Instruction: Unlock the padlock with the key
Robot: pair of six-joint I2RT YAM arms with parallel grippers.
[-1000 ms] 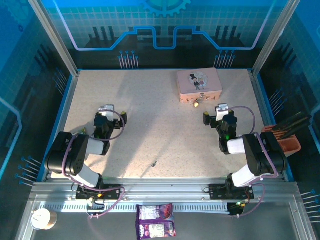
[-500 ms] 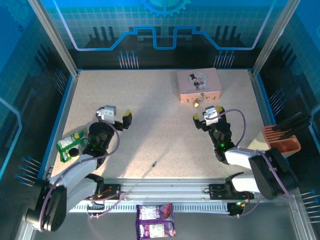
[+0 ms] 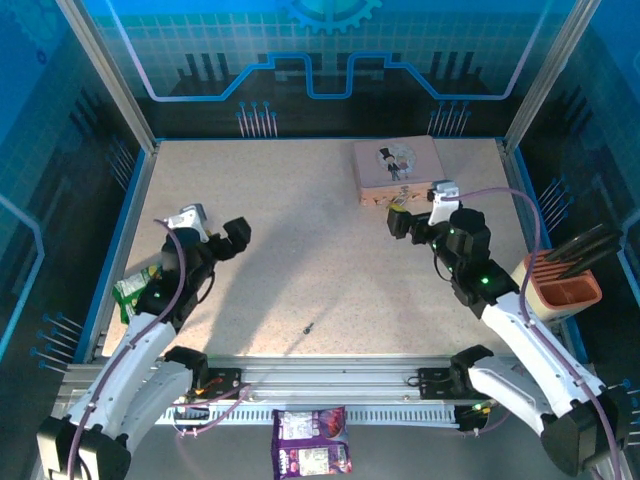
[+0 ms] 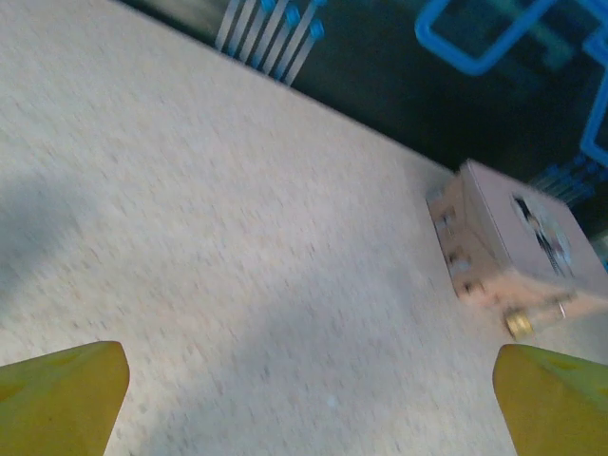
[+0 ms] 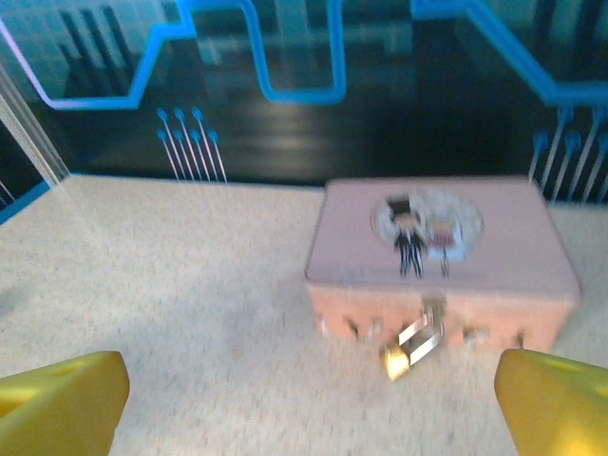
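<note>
Speckled beige tabletop (image 3: 300, 255), walled by blue printed panels (image 3: 200, 45), is your whole workspace. At the far left a green packet (image 3: 135, 287) lies by the table's edge beside the left arm, no part of the job. Your left gripper (image 3: 213, 226) hovers over bare table with its yellow-tipped fingers (image 4: 59, 399) spread wide and nothing between them. It looks across toward the tin, so I judge it is merely standing ready. Move right, toward the front rail (image 3: 330, 378): the key (image 3: 308, 327) lies flat and alone between the two arms, well apart from both. It is a dark sliver that will likely be awkward to pinch off a flat top. Further right, at the back, sits the pink tin (image 3: 398, 165). The padlock (image 5: 395, 358) appears hooked through the clasp (image 5: 432, 318) on its front wall, brass body down at the table. Your right gripper (image 3: 420, 207) is held high above the table, well short of it, jaws wide apart and empty, probably meant to steady the lock. An orange cup (image 3: 568, 292) of dark tools stands at the far right edge.
</note>
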